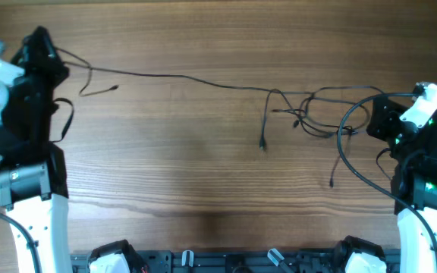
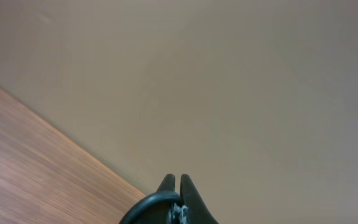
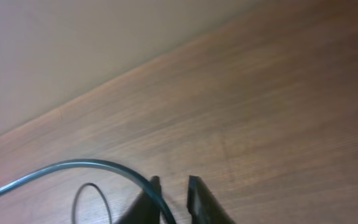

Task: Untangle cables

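A: Fingers (image 2: 168, 185) of the left gripper (image 1: 50, 47): tips pressed together, no gap. Overhead, the stretched cable (image 1: 188, 77) runs straight into them at the far-left corner, with its short plug tail (image 1: 114, 89) lying just beside. I judge the cable pinched.

B: On the right gripper (image 3: 174, 184) the fingers stand slightly parted, with bare wood between them and nothing held. A thin loop (image 3: 89, 200) lies near them. The thicker wire (image 3: 73, 165), teal in this view, passes by one finger.

A: The tangle (image 1: 317, 112) sits on the right side, just beside the right gripper. The stretched cable leads off from it to the left.

B: Step as I read it: left anchors, right opens, letting go of the cable. Pick a single thin loop, not the thicker wire. Pull low and slow, away from the anchor, so the knot opens rather than cinches.

A: Surface is a wood-grain table (image 1: 165, 167). Beyond its edge, both wrist views show only plain, featureless beige.
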Robot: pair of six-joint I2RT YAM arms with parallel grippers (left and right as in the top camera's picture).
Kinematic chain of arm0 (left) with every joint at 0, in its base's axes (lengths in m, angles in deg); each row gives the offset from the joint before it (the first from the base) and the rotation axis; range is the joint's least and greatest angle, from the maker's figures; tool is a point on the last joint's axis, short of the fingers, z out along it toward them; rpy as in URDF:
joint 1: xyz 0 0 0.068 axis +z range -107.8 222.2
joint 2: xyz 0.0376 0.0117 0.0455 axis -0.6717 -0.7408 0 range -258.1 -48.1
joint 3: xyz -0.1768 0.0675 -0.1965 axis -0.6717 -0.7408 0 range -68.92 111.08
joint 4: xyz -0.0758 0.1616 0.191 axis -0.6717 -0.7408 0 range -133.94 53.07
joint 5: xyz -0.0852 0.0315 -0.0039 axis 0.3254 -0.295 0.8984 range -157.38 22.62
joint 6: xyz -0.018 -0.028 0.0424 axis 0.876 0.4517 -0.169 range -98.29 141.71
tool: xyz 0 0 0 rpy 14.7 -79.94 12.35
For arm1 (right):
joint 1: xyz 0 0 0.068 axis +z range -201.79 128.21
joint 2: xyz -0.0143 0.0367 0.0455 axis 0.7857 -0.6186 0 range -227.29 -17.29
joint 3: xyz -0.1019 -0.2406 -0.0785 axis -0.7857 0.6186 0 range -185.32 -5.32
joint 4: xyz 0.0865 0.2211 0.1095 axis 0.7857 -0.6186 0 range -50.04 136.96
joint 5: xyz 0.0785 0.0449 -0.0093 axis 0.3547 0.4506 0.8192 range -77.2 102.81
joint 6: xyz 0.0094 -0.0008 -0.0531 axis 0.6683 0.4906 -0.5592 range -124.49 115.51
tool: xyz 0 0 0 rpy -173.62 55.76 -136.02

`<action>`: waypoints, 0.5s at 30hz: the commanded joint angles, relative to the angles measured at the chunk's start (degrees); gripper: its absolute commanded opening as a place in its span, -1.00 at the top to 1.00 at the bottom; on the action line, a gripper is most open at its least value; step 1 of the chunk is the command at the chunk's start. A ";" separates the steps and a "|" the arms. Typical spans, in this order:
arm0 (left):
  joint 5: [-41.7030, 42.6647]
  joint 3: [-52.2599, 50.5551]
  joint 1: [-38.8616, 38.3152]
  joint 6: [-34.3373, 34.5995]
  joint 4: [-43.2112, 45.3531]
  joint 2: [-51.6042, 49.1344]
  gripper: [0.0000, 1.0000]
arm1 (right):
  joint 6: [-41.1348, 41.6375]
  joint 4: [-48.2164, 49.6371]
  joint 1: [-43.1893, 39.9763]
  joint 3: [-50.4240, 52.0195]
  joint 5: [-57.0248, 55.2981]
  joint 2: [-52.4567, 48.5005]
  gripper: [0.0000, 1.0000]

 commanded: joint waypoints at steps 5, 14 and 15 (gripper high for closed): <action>1.25 0.35 4.81 -1.16 -2.60 0.20 0.92 | -1.05 -1.27 -0.87 -0.20 -2.36 -3.58 -0.99; 14.56 0.35 -4.42 3.87 3.87 0.20 0.92 | -22.43 -3.13 -0.31 -0.20 43.56 -7.10 -0.99; 14.56 0.35 -6.91 3.87 5.79 0.20 0.92 | -25.09 -4.13 0.44 -0.20 44.33 -7.08 -0.99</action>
